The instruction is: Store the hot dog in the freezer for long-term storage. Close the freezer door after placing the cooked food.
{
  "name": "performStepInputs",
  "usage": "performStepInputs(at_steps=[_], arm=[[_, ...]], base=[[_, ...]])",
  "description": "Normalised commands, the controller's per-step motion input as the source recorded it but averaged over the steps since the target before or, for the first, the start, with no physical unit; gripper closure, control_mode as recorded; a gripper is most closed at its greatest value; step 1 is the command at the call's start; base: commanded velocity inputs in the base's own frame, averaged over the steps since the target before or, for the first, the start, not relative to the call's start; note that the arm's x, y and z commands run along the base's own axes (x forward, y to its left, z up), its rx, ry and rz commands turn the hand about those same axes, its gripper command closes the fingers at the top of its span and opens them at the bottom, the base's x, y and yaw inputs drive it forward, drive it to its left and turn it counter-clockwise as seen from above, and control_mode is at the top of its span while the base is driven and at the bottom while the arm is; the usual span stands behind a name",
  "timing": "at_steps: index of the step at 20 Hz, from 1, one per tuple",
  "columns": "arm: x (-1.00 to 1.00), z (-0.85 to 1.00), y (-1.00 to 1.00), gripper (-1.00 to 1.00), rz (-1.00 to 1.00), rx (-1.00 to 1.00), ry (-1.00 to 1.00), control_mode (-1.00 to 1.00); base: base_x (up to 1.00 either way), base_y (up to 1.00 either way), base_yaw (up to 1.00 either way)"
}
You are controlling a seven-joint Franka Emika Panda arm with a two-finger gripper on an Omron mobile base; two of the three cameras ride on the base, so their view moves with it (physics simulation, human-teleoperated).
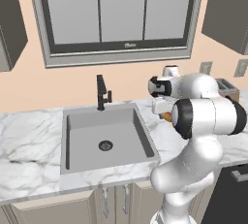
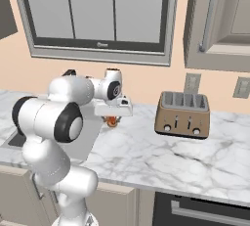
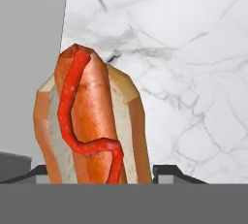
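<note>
The hot dog (image 3: pixel 92 121), a reddish sausage with a red squiggle of sauce in a tan-orange bun, sits between my two dark fingertips in the hand view. My gripper (image 3: pixel 99 174) is shut on it, low over the marble counter (image 3: pixel 184 72). From the base views the hot dog (image 1: pixel 166 116) (image 2: pixel 112 121) shows as a small orange bit under the white hand, just right of the sink (image 1: pixel 104 136). My gripper (image 2: pixel 113 117) points down at the counter there. The freezer and the freezer door are out of view.
A black faucet (image 1: pixel 101 92) stands behind the sink. A brown toaster (image 2: pixel 183 115) sits on the counter to the right of the hand. A dark oven with a bar handle (image 2: pixel 210 213) is below the counter at right. Upper cabinets (image 2: pixel 219 19) hang above.
</note>
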Motion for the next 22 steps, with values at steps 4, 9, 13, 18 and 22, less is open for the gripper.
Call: performStepInputs(at_steps=[4, 9, 13, 18, 22], arm=[[-0.78, 0.84, 0.36, 1.00, -0.31, -0.08, -0.04, -1.00], [-0.66, 0.96, 0.00, 1.00, -0.23, -0.08, 0.00, -1.00], [-0.86, 0.86, 0.00, 1.00, -0.29, 0.00, -0.01, -1.00], [-1.00, 0.58, 0.00, 1.00, -0.21, 0.00, -0.07, -1.00], [-0.93, 0.41, 0.00, 1.00, -0.10, 0.01, -0.04, -1.00]], base=[[0.00, 0.00, 0.00], [0.00, 0.00, 0.00], [0.00, 0.00, 0.00], [0.00, 0.00, 0.00], [0.00, 0.00, 0.00]])
